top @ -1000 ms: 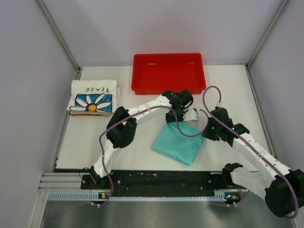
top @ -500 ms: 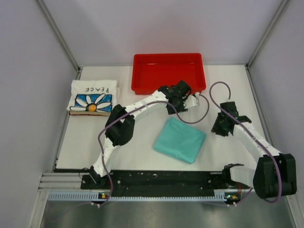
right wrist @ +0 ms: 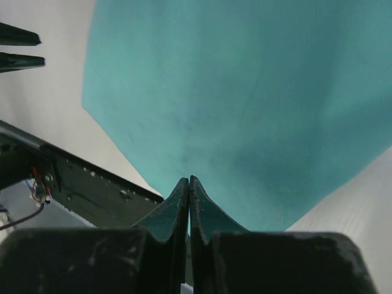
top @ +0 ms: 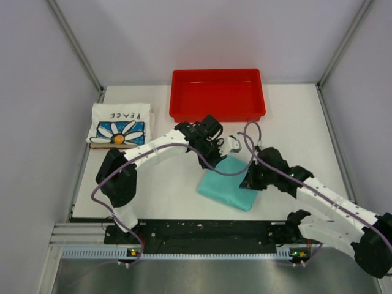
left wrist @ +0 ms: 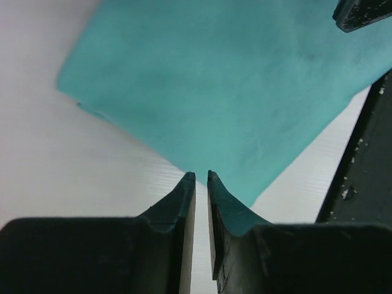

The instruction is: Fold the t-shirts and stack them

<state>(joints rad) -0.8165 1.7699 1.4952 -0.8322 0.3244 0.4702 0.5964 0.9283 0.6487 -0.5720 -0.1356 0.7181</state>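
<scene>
Teal shirt (top: 223, 187) lies folded mid-table as a tilted square. The right end effector (right wrist: 188, 179) is in the air above it with fingers pressed together, and the left end effector (left wrist: 197, 177) moves in the air near its far edge, closed to a thin slit. Both wrist views show the tips bare, above the cloth. The next grasp is the risk, I judge: if only the top layer is nipped, a lift would peel the fold open. If nothing is caught, the tips would scrape the table (top: 165, 196) and push the bundle askew. If held only along one side, the rest could hang and unfold in transit. A purple cable (top: 247, 131) loops across the cloth and might snag it. The white shirt (top: 119, 125) lies folded well apart at the far left, probably where the stack goes. Its layers cannot be made out. The tray (top: 217, 114) stands beyond.
</scene>
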